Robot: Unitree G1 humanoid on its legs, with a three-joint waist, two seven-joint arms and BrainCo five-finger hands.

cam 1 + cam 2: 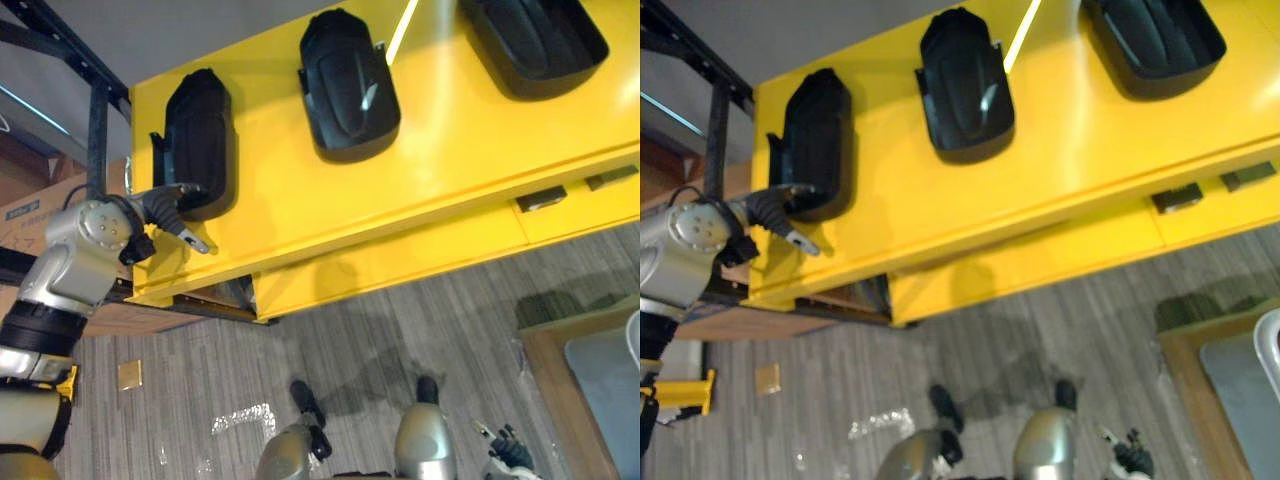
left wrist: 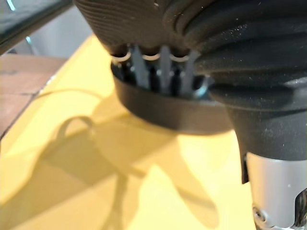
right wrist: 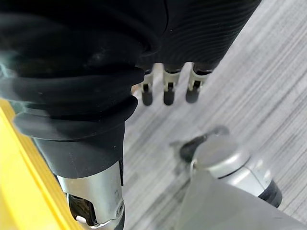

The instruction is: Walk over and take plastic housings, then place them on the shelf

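- Three black plastic housings lie in a row on the yellow bench [image 1: 450,130], well apart from each other.
- The left housing [image 1: 200,140] sits near the bench's left end, the middle housing [image 1: 348,85] is further along, and the right housing [image 1: 535,40] is cut off by the top edge of the head views.
- The middle and right housings lie hollow side up, with their rims showing.
- The left robot hand [image 1: 165,210] is at the near end of the left housing, its dark ribbed cover touching or just above the housing's rounded edge.
- In the left wrist view its grey fingers [image 2: 165,67] run down behind the housing's dark rim [image 2: 172,112], and the tips are hidden there. I cannot tell whether the hand grips the housing or merely rests against it.
- The thumb [image 1: 195,240] sticks out to the side over bare yellow surface, apart from the housing.
- The right robot hand [image 3: 168,88] hangs low on the robot's right over the grey striped floor [image 1: 400,330]. Its fingers are relaxed and hold nothing.
- Two dark drawer handles [image 1: 541,198] sit in the bench's front face.
- A dark metal frame [image 1: 95,110] stands by the bench's left end, with a cardboard box [image 1: 40,210] beside it.
- A wood-edged surface with a grey top [image 1: 590,370] shows at the lower right.
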